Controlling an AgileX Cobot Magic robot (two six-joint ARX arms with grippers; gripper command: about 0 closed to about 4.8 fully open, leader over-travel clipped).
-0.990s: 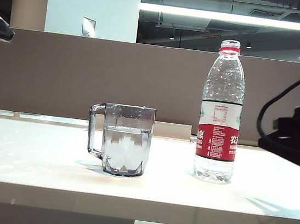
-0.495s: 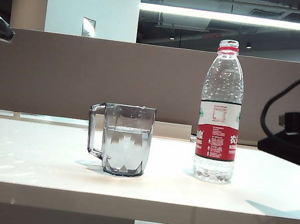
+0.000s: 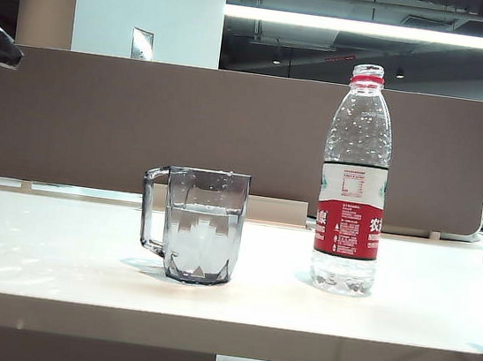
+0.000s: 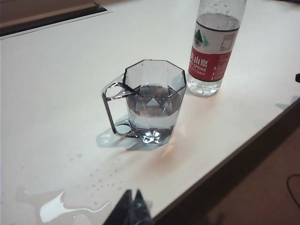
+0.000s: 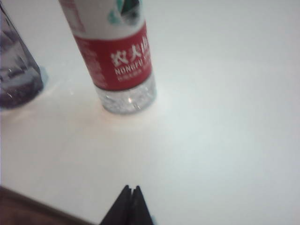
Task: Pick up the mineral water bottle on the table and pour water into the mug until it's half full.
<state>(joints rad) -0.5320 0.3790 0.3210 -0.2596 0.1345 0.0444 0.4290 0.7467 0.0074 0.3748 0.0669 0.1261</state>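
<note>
With the mug (image 3: 203, 226) about half full and the mineral water bottle (image 3: 354, 182) upright, I keep both pinched-together grippers, left gripper (image 4: 131, 206) and right gripper (image 5: 131, 204), well clear.

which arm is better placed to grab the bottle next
Probably the right. Its shut gripper is on the bottle's side with bare table between; the left gripper, also shut, is past the mug.

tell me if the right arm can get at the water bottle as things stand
Probably yes: the right gripper, jaws shut, hangs short of the mineral water bottle over bare table; the mug stands off to one side.
</note>
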